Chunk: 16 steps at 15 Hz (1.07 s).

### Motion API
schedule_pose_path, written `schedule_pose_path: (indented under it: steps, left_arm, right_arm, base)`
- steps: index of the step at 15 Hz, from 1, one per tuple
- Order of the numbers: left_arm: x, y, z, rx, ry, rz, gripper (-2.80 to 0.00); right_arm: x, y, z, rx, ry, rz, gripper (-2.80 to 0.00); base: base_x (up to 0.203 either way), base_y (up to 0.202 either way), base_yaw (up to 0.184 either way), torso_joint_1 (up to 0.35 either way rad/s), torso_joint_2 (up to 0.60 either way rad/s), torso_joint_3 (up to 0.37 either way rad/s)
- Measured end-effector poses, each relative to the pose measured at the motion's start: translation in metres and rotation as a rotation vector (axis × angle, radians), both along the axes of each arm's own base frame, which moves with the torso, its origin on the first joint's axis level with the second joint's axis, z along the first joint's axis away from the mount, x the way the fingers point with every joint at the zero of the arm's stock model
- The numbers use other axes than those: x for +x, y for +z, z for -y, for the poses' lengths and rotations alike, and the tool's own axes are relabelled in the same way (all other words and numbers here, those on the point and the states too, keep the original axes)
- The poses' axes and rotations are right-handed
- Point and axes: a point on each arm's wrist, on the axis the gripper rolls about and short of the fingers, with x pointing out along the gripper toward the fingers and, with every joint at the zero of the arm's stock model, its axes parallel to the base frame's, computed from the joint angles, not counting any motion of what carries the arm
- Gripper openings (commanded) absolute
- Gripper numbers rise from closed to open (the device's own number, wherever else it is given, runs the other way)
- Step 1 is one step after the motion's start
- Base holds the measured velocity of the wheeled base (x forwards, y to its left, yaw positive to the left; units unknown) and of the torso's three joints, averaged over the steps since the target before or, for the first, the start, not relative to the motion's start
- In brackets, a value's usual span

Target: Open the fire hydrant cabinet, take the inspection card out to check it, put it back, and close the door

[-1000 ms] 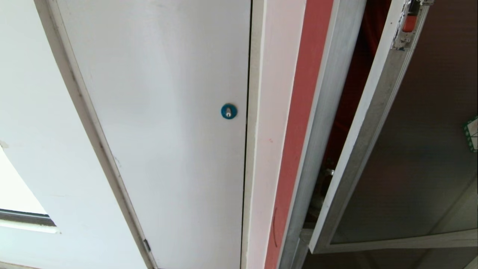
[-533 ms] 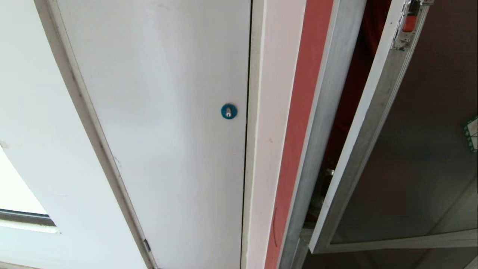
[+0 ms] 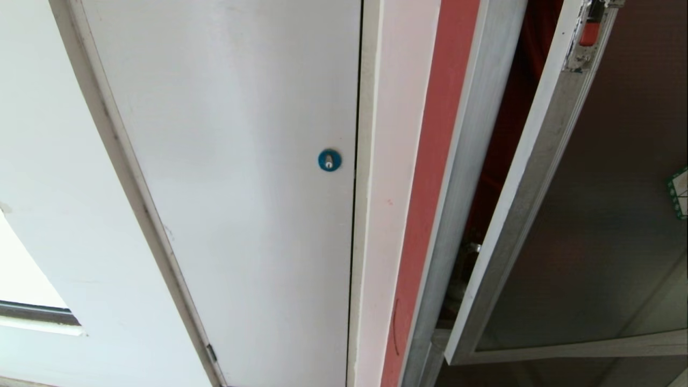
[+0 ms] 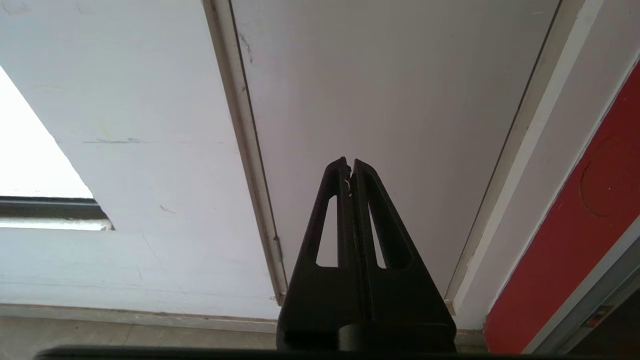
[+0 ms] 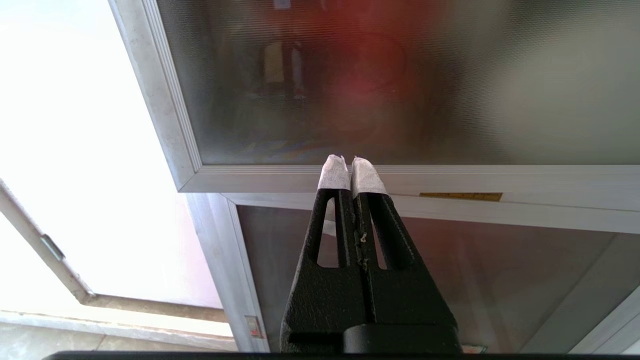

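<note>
At the far left of the head view sat a plain white wall [image 3: 48, 177], a sliver of bright window at lower left. Next came the white panel door [image 3: 236, 177], shut flush in its frame, its round blue lock [image 3: 329, 160] near the right edge — not our target. A pale jamb, then a red strip [image 3: 435, 177], and there stood the brushed aluminium frame of the fire hydrant cabinet [image 3: 473, 161]. The door [image 3: 607, 215], dark tinted glass in an aluminium frame, hung ajar at the right of the frame, its small red latch [image 3: 589, 33] at the upper right, a green-bordered sticker [image 3: 680, 192] clipped by the right edge. Through the gap, dark red interior and a shiny metal fitting showed; the inspection card was not visible anywhere, presumably inside.

Neither arm appeared in the head view. In its own wrist view the left gripper [image 4: 350, 167] was pressed together, empty, aimed at the white panel door, likely just parked. The right gripper [image 5: 348, 165], fingertips wrapped in white tape, was likewise pressed together and holding nothing, pointed at the bottom rail of the glass door, with another dark pane [image 5: 440, 270] below in a separate frame. That placement suited hooking or pushing the door's edge to swing it wider. A strip of grey floor ran along the wall's foot.
</note>
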Motion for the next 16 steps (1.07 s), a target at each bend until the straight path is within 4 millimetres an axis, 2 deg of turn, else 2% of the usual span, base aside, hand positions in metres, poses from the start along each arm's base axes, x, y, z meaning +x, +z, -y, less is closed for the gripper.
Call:
schedule_pose_path:
  steps: [5, 11, 16]
  left_arm:
    - [-0.002, 0.008, 0.0, -0.005, -0.007, 0.024, -2.8]
    - [-0.004, 0.048, 0.003, -0.006, -0.161, 0.054, -2.8]
    - [0.01, 0.102, 0.008, -0.068, -0.375, 0.014, -2.8]
  right_arm:
    - [0.0, 0.0, 0.0, 0.0, 0.001, 0.0, -2.8]
    - [0.0, 0.0, 0.0, 0.0, 0.0, 0.0, -2.8]
    - [0.0, 0.0, 0.0, 0.0, 0.001, 0.0, -2.8]
  base:
    - [0.0, 0.0, 0.0, 0.0, 0.0, 0.0]
    - [0.0, 0.0, 0.0, 0.0, 0.0, 0.0]
    - [0.0, 0.0, 0.0, 0.0, 0.0, 0.0]
